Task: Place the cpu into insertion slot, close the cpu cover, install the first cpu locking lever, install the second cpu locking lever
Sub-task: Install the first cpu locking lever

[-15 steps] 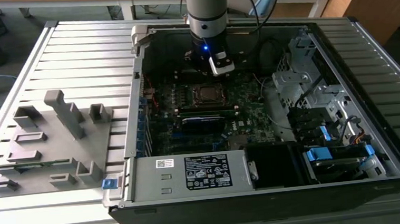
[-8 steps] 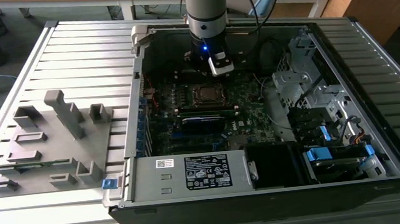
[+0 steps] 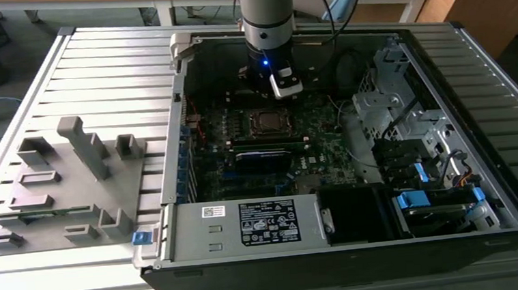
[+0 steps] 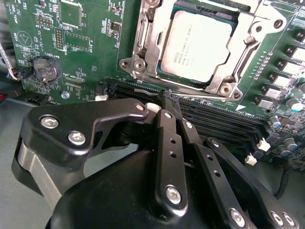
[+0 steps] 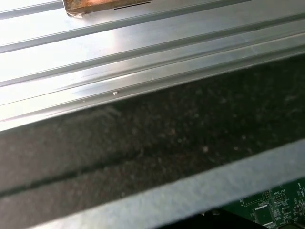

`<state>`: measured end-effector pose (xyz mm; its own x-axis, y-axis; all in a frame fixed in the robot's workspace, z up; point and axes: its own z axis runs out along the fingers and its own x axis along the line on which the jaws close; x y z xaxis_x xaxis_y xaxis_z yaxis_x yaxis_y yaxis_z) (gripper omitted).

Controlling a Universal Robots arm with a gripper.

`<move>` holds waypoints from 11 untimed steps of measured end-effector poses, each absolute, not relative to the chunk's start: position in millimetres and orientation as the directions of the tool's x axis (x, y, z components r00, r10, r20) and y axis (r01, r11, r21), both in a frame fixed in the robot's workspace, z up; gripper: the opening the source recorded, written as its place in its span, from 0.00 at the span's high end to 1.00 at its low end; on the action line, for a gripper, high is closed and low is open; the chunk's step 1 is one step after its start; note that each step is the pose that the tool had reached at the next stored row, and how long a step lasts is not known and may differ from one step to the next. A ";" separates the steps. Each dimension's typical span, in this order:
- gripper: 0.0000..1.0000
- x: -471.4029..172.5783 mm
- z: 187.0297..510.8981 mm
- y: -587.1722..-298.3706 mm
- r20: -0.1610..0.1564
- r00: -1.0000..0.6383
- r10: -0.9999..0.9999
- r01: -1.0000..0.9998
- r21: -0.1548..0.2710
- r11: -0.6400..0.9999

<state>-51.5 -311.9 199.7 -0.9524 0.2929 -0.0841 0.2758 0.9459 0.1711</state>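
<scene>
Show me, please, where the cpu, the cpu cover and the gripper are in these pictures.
cpu (image 4: 198, 45): second wrist view, middle of its grey top.
cpu cover (image 4: 143, 40): second wrist view, side of its silver frame.
gripper (image 4: 171, 97): second wrist view, between its fingertips.

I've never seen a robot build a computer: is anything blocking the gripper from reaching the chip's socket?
Nothing visible does. In the second wrist view the gripper hangs just short of the insertion slot, with only memory slots between. The cpu already lies inside, framed by the cpu cover.
</scene>
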 end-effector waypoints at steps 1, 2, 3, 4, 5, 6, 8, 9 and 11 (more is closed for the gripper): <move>0.90 -51.5 199.6 -311.7 -0.084 -0.952 0.293 0.276 0.171 0.946; 0.90 -51.5 199.6 -311.4 -0.084 -0.952 0.293 0.276 0.171 0.946; 0.90 -51.5 199.6 -311.1 -0.084 -0.952 0.293 0.276 0.171 0.946; 0.90 -51.5 199.6 -311.1 -0.084 -0.952 0.293 0.276 0.171 0.946; 0.90 -51.5 199.6 -311.1 -0.084 -0.953 0.293 0.276 0.171 0.946; 0.90 -51.5 199.6 -311.1 -0.084 -0.953 0.293 0.276 0.171 0.946; 0.90 -51.5 199.5 -311.0 -0.084 -0.952 0.293 0.276 0.171 0.946; 0.90 -51.5 199.5 -311.0 -0.084 -0.952 0.293 0.276 0.171 0.946; 0.90 -51.5 199.2 -311.0 -0.086 -0.952 0.293 0.275 0.171 0.946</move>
<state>-51.5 -311.0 199.2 -0.9523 0.2928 -0.0856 0.2755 0.9460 0.1708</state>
